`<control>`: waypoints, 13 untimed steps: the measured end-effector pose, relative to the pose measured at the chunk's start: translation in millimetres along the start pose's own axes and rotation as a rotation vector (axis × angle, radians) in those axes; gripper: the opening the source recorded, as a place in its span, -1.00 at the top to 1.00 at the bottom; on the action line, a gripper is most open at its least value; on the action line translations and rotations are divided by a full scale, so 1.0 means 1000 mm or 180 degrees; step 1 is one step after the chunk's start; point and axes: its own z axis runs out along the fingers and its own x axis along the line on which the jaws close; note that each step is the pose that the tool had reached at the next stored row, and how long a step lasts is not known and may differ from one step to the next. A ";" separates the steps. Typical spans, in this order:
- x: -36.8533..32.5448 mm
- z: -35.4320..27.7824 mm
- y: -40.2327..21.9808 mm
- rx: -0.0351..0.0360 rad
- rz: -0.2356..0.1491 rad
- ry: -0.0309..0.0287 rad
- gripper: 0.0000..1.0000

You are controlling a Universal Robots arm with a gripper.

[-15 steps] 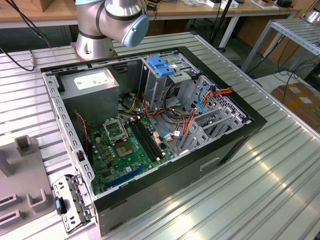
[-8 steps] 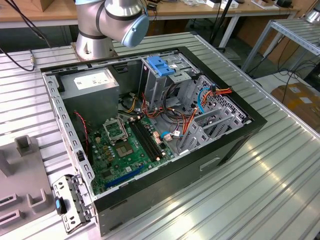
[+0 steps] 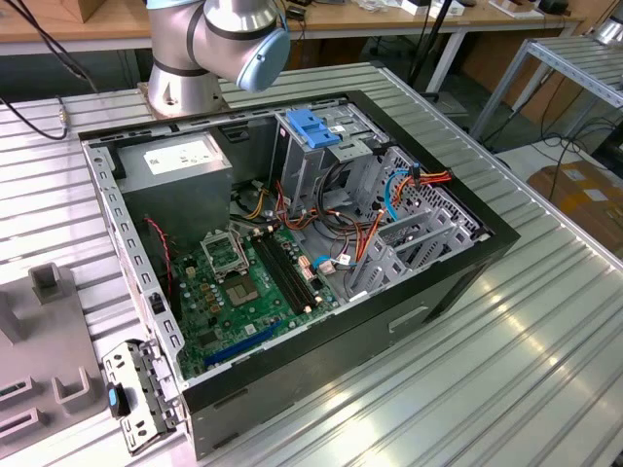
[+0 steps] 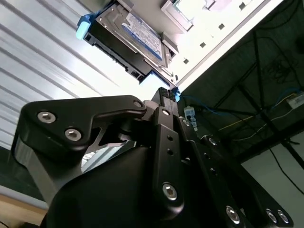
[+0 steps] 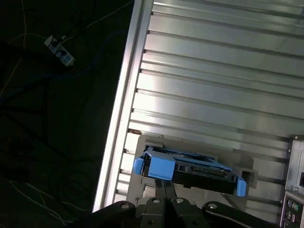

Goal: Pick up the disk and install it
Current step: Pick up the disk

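Black links of the gripper (image 5: 164, 183) crowd the foreground in both wrist views. They point towards the disk (image 5: 199, 172), which stands on its edge in a low grey stand (image 5: 142, 141) on the ribbed metal table (image 5: 213, 71), close to the table's edge with dark floor (image 5: 47, 142) beyond. Whether the gripper is clamped on the blue carrier rail (image 5: 159, 166) or merely near it, I cannot tell. The step in hand looks like the pick-up. It should go well if the hold sits square on the blue plastic, firm enough that the drive cannot swing, and if the lift goes straight off the stand, since a slip this near the edge could send the disk to the floor. The second wrist view shows the disk's (image 4: 135, 35) labelled face just past the gripper (image 4: 164, 95), where the first wrist view looks at its thin side. The exterior view adds the open computer case (image 3: 467, 258) on the table, its drive cage (image 3: 316, 146) with a blue handle beside the motherboard (image 3: 243, 282), and the arm's (image 3: 214, 39) base behind the case.
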 end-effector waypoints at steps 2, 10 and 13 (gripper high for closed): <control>-0.0001 0.0010 0.0000 0.0006 -0.0119 0.0004 0.79; -0.0003 0.0045 -0.0002 0.0031 -0.0680 0.0022 0.79; -0.0004 0.0063 -0.0002 0.0043 -0.0898 0.0022 0.79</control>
